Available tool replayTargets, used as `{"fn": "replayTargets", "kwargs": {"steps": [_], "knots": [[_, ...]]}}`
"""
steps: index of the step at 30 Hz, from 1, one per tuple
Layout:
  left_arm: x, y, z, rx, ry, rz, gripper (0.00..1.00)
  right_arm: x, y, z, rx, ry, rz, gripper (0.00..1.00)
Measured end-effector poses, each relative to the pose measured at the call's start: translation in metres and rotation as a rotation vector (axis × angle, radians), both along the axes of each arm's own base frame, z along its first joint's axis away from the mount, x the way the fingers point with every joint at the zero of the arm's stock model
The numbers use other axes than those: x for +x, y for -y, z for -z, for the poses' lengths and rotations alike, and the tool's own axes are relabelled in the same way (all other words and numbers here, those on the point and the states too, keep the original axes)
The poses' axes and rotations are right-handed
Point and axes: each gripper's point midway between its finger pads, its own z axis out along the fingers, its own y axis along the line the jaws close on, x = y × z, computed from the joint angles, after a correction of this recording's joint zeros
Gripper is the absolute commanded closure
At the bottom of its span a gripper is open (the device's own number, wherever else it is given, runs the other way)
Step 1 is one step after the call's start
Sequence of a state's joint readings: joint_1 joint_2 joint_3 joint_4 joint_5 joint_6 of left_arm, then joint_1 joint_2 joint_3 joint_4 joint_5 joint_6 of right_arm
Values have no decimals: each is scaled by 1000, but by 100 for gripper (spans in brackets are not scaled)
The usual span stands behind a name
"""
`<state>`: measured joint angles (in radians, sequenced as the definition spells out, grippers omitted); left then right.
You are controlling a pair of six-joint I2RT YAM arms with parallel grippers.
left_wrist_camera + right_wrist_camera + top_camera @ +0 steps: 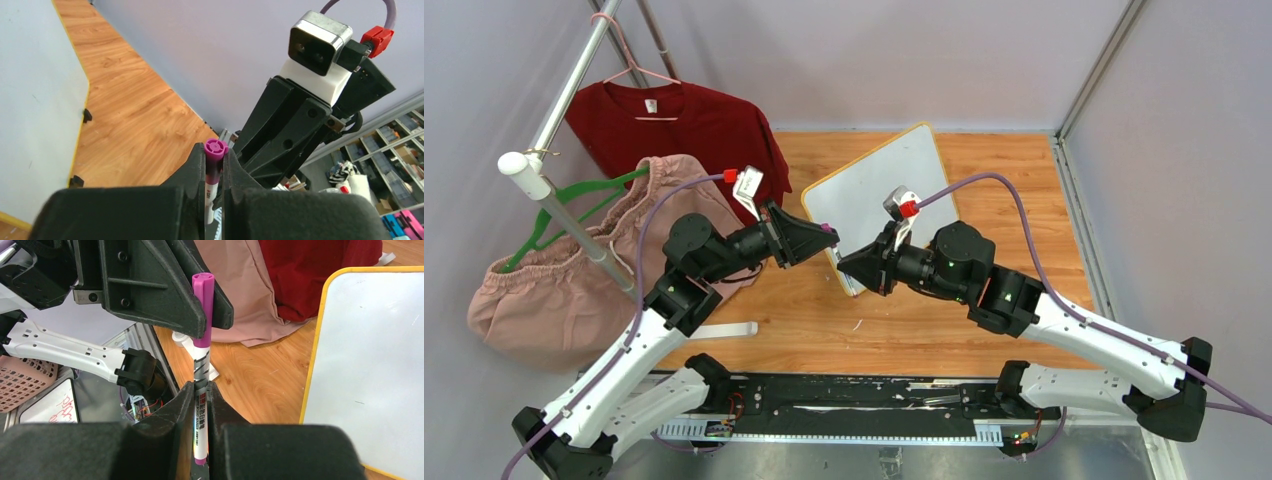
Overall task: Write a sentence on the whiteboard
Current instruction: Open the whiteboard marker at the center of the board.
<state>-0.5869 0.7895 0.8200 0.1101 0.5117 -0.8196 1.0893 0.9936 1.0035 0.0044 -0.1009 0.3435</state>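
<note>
Both grippers pinch one marker [201, 355]: left gripper [216, 161] on its purple cap, right gripper [201, 391] on the barrel. The blank whiteboard [884, 185] rests on the tabletop [1014, 200] at frame centre; likely light, stiff, prone to sliding. Brace it at the yellow frame.

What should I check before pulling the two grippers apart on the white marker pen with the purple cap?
1. Left gripper shut on the purple plastic cap: ok.
2. Right gripper shut on the white marker barrel: ok.
3. Cap off the marker: not ok, it sits on the barrel.
4. Marker tip condition: cannot tell, it is hidden under the cap.
5. Rectangular white yellow-framed whiteboard free of writing: ok on the visible part.
</note>
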Motion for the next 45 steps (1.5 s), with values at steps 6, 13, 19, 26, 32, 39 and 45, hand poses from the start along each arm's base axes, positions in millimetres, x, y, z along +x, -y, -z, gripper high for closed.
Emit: {"fn": "replayTargets", "kwargs": {"steps": [6, 13, 19, 26, 32, 39, 45], "knots": [[-5, -1, -4, -8, 13, 12, 100, -1, 0, -2, 9, -5, 3, 36], [-16, -9, -18, -39, 53, 5, 100, -2, -2, -10, 51, -28, 6, 34], [-20, -12, -23, -51, 66, 6, 100, -1, -10, -12, 76, -56, 2, 44], [-21, -14, -24, -58, 72, -6, 100, -3, -22, -11, 95, -94, -32, 72], [-21, -16, -24, -69, 59, -17, 100, -13, -26, -16, 111, -93, -78, 100], [-26, -17, -22, -75, 48, -19, 100, -22, -19, -12, 133, -82, -101, 100], [-30, -15, -13, -61, 9, -2, 100, -27, -11, -5, 140, -84, -103, 100]]}}
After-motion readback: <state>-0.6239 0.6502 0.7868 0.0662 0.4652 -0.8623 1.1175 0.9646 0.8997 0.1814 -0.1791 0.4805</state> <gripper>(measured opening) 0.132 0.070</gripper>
